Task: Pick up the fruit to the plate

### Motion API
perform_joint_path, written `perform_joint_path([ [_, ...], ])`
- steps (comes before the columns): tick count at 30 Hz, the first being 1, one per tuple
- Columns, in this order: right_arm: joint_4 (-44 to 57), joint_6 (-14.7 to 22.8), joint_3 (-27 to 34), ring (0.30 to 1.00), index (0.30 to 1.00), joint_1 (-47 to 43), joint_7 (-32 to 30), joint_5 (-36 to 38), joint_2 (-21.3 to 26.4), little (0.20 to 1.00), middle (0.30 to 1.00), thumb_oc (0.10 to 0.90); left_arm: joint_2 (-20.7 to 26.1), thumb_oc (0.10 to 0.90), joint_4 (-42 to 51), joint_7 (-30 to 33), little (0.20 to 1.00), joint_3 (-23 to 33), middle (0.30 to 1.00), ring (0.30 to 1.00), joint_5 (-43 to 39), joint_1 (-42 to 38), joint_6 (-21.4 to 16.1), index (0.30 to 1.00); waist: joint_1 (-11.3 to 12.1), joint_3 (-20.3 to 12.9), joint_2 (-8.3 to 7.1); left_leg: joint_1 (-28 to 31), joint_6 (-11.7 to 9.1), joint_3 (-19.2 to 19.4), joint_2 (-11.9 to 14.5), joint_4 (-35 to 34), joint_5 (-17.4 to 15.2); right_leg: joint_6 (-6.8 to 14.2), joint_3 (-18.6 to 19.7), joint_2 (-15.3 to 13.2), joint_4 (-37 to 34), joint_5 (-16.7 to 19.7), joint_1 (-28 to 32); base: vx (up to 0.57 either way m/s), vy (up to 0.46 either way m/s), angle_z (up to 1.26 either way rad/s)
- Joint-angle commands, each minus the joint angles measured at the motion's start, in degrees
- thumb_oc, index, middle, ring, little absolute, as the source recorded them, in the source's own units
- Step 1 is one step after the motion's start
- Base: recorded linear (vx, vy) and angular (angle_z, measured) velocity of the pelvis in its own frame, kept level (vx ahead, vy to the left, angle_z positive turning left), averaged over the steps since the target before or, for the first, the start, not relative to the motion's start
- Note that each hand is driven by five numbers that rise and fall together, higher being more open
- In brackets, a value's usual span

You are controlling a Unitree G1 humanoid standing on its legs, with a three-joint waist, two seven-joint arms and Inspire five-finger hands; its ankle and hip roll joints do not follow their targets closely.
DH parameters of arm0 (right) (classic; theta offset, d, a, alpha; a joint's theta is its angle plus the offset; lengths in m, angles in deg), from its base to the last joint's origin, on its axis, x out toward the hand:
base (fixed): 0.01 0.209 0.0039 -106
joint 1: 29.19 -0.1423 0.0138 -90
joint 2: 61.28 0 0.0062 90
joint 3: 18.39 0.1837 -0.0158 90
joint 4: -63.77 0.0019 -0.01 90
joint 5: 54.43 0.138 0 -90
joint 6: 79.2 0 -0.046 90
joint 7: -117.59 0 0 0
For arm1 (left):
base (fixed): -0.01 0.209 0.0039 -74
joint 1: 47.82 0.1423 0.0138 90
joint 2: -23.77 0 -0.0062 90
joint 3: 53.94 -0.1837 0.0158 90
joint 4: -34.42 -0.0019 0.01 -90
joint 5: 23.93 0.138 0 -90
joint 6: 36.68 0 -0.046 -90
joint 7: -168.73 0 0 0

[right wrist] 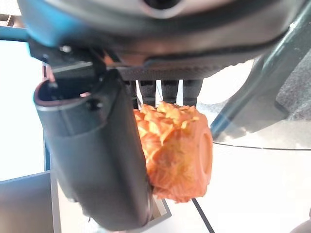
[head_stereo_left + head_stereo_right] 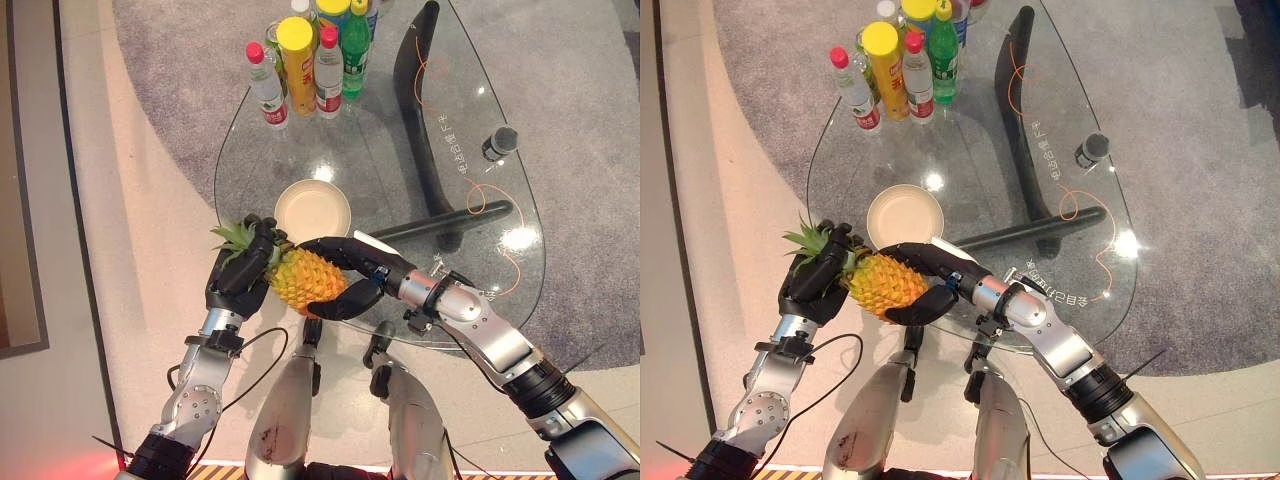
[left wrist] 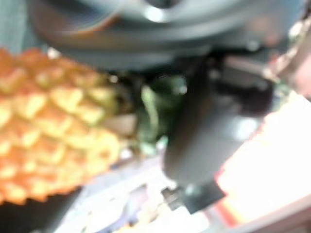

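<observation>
An orange-yellow pineapple (image 2: 305, 277) with a green leafy crown (image 2: 236, 237) hangs at the near edge of the glass table (image 2: 400, 180), held between both hands. My left hand (image 2: 236, 275) is curled round the crown end, whose leaves (image 3: 153, 109) show past its thumb. My right hand (image 2: 352, 272) grips the fruit's body (image 1: 176, 148), fingers over the top and thumb beneath. The cream plate (image 2: 313, 210) lies on the glass just beyond the pineapple, with nothing on it.
Several bottles and a yellow-lidded can (image 2: 297, 62) stand at the table's far end. A small dark cylinder (image 2: 499, 143) sits on the right side of the glass. The table's black leg (image 2: 425, 130) shows beneath. Grey carpet (image 2: 170, 90) lies under it.
</observation>
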Motion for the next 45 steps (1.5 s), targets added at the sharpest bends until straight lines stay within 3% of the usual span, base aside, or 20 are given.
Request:
perform_joint_path([
  [1,12.7,6.0,-6.23,0.3,0.3,-2.97,4.85,3.86,-6.79,0.2,0.3,0.1,-4.99,0.1,14.13,-9.94,0.2,-3.18,0.3,0.3,-0.8,-5.61,-1.74,0.3,-0.51,-1.43,0.54,-1.14,2.64,-0.59,-4.61,3.52,-2.06,2.54,-2.13,0.67,0.58,1.69,4.25,0.0,0.0,0.0],
  [13,11.81,5.52,-5.77,0.3,0.3,-2.29,4.22,3.22,-7.43,0.2,0.3,0.1,-5.93,0.1,14.3,-10.91,0.2,-2.71,0.3,0.3,-2.39,-5.76,-3.2,0.3,-0.33,-1.43,0.28,-0.63,2.8,0.26,-4.24,3.53,-2.46,3.01,-2.95,-0.09,0.86,1.71,4.69,0.0,0.0,0.0],
  [17,10.85,3.32,-5.64,0.3,0.3,-1.77,1.78,2.71,-7.51,0.2,0.3,0.1,-6.29,0.1,13.91,-10.93,0.2,-2.46,0.3,0.3,-1.93,-5.91,-3.35,0.3,-0.35,-1.43,0.2,-0.49,2.87,0.51,-4.08,3.62,-2.59,3.16,-3.18,-0.36,1.22,1.67,4.73,0.0,0.0,0.0],
  [18,10.53,2.86,-5.62,0.787,0.787,-1.68,1.04,2.74,-7.41,0.768,0.787,0.668,-6.3,0.1,13.89,-11.05,0.2,-2.47,0.3,0.3,-1.96,-5.91,-3.41,0.3,-0.37,-1.43,0.2,-0.51,2.89,0.56,-4.04,3.69,-2.65,3.18,-3.22,-0.45,1.34,1.63,4.69,0.0,0.0,0.0],
  [19,10.07,2.39,-5.48,0.9,0.9,-1.57,0.4,2.76,-7.25,0.9,0.9,0.8,-6.27,0.1,13.9,-11.23,0.2,-2.43,0.3,0.3,-2.07,-5.86,-3.48,0.3,-0.39,-1.43,0.24,-0.56,2.9,0.65,-4.01,3.72,-2.67,3.19,-3.28,-0.53,1.4,1.6,4.66,0.01,0.013,0.03],
  [35,9.79,3.48,-0.03,0.9,0.9,1.91,-6.55,0.4,-5.73,0.9,0.9,0.8,-6.11,0.1,13.68,-10.92,0.2,-0.91,0.3,0.3,-1.24,-5.81,-3.21,0.3,-1.33,-1.43,0.04,-0.43,3.23,1.2,-3.61,4.78,-3.74,3.58,-3.37,-0.88,2.7,1.23,4.4,0.0,0.001,0.01],
  [45,11.62,4.43,8.22,0.9,0.9,8.98,-9.34,-1.58,-2.73,0.9,0.9,0.8,-5.93,0.1,14.18,-11.2,0.2,1.85,0.3,0.3,-0.49,-3.45,-4.11,0.3,-2.98,-1.43,-0.13,-0.54,3.5,1.78,-3.18,5.36,-4.45,3.94,-2.57,-0.79,3.76,1.46,3.61,0.01,0.001,0.0],
])
